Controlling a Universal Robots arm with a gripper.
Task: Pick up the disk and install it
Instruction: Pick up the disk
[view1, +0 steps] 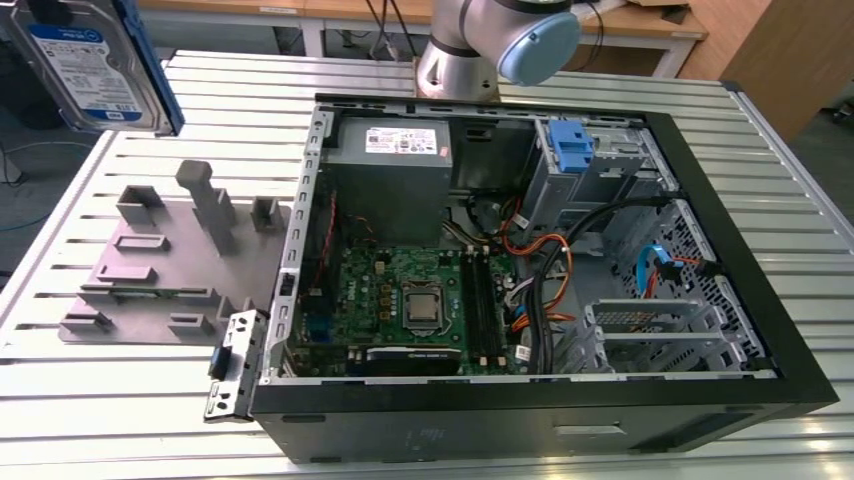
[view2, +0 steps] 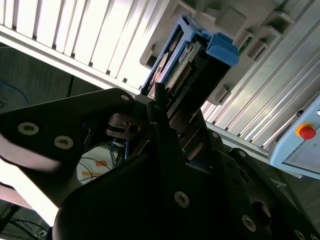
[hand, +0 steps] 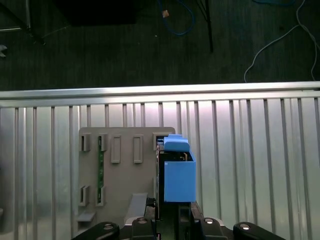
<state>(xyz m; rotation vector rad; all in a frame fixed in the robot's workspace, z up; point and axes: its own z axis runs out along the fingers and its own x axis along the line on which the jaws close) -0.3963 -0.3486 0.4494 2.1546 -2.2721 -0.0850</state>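
Disk (view1: 91, 62) in its blue caddy hangs in the air, clamped in the gripper (view2: 167, 112), over the grey fixture (view1: 167, 265) by the worktop (view1: 134, 400) edge at the exterior view's left; the open computer case (view1: 534, 420) sits rightward.

Slatted alu table (view1: 120, 420), brightly lit; dark floor (hand: 100, 50) (loose cables (hand: 176, 34)); wooden desk (view1: 654, 25) behind.

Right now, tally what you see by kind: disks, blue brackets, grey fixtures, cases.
Disk: 1
Blue bracket: 1
Grey fixture: 1
Case: 1
Total: 4
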